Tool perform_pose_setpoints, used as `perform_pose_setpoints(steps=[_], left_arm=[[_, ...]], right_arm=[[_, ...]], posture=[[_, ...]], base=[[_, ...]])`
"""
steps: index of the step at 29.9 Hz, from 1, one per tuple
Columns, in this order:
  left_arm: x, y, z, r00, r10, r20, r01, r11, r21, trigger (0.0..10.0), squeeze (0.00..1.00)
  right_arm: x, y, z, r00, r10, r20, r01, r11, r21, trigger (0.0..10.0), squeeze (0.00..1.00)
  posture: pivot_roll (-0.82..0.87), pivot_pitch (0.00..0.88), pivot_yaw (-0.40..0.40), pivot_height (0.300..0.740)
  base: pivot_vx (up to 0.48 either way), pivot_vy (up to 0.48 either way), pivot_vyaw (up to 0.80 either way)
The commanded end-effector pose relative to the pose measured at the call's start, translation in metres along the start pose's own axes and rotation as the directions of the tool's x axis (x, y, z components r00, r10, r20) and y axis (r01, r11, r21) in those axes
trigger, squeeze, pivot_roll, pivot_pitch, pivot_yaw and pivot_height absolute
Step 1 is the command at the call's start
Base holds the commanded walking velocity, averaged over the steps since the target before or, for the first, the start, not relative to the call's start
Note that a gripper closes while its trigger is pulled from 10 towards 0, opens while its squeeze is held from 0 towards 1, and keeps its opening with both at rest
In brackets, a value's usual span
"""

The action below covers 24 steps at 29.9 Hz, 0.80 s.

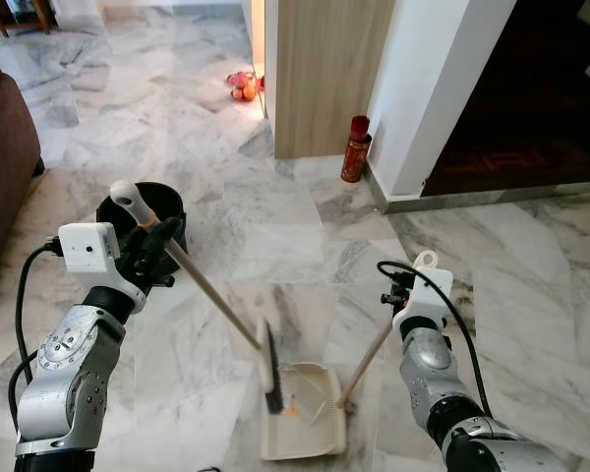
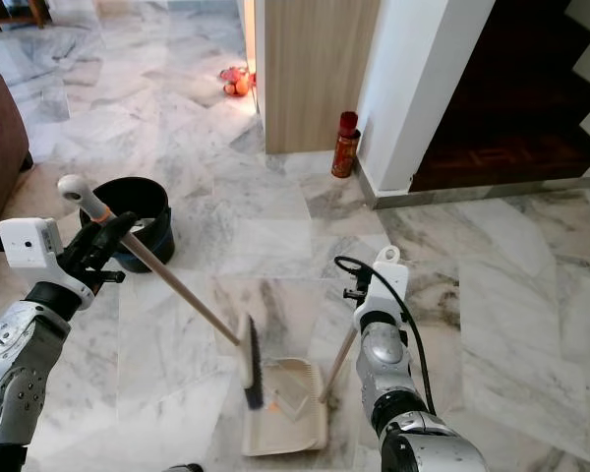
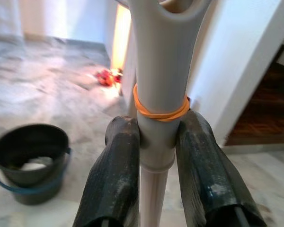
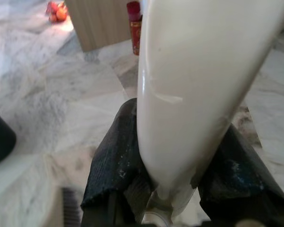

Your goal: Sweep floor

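My left gripper (image 3: 154,142) clamps the broom (image 1: 211,295) handle, bristles at the dustpan (image 1: 305,413) mouth. Right gripper (image 4: 180,175) pinches the dustpan handle. Bucket (image 1: 143,211) left, wall corner (image 1: 398,167) ahead, open marble floor (image 1: 531,285) right.

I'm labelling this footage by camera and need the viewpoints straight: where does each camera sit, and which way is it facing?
Left eye view: on the head, facing forward and down at the marble floor; both arms show, broom sweeping into the dustpan.
Right eye view: its stereo twin, same scene.
Left wrist view: looks along the left pincer, shut on the broom handle, bucket beyond.
Right wrist view: looks along the right pincer, shut on the dustpan handle.
Shared: red can, seen by the right wrist too.
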State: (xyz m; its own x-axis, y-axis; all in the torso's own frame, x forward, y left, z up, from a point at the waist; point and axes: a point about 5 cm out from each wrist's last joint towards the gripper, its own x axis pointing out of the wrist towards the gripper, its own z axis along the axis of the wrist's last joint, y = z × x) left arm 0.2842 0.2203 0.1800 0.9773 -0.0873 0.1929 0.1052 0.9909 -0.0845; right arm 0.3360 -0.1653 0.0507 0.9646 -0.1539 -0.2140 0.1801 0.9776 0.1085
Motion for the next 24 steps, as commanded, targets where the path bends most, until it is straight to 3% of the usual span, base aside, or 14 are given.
perform_pose_setpoints(steps=[1,6,10,19,20,22,24], left_arm=[[0.001,0.006,0.024,0.989,0.070,0.130,-0.082,0.993,0.087,10.0,0.00],[-0.005,0.015,0.021,0.974,0.155,0.166,-0.192,0.952,0.238,10.0,0.00],[-0.006,0.014,0.018,0.972,0.165,0.170,-0.204,0.947,0.247,10.0,0.00],[-0.012,0.001,-0.003,0.987,0.110,0.115,-0.143,0.930,0.338,10.0,0.00],[-0.013,-0.006,-0.010,0.994,0.065,0.088,-0.095,0.912,0.399,10.0,0.00],[-0.015,-0.012,-0.024,0.997,0.057,0.059,-0.076,0.912,0.404,10.0,0.00],[-0.016,-0.012,-0.025,0.996,0.060,0.060,-0.079,0.911,0.405,10.0,0.00]], right_arm=[[0.006,-0.001,0.012,1.000,-0.011,0.021,0.010,0.999,0.033,10.0,0.00],[0.010,0.001,0.022,0.999,-0.012,0.044,0.008,0.995,0.097,10.0,0.00],[0.012,0.001,0.026,0.999,-0.011,0.048,0.006,0.994,0.106,10.0,0.00],[0.016,0.002,0.037,0.997,0.001,0.076,-0.010,0.993,0.119,10.0,0.00],[0.016,0.001,0.039,0.996,0.000,0.086,-0.011,0.993,0.120,10.0,0.00],[0.016,-0.001,0.040,0.995,0.001,0.098,-0.013,0.993,0.120,10.0,0.00],[0.016,-0.001,0.040,0.995,0.001,0.098,-0.013,0.993,0.120,10.0,0.00]], posture=[[0.26,0.000,-0.074,0.740],[0.25,0.000,-0.079,0.740],[0.24,0.000,-0.080,0.740],[0.22,0.000,-0.082,0.740],[0.21,0.000,-0.078,0.740],[0.20,0.000,-0.076,0.740],[0.20,0.000,-0.076,0.740]], base=[[0.000,0.000,0.00],[0.000,0.000,0.00],[0.000,0.000,0.00],[0.000,0.000,0.00],[0.000,0.000,0.00],[0.000,0.000,0.00],[0.000,0.000,0.00]])
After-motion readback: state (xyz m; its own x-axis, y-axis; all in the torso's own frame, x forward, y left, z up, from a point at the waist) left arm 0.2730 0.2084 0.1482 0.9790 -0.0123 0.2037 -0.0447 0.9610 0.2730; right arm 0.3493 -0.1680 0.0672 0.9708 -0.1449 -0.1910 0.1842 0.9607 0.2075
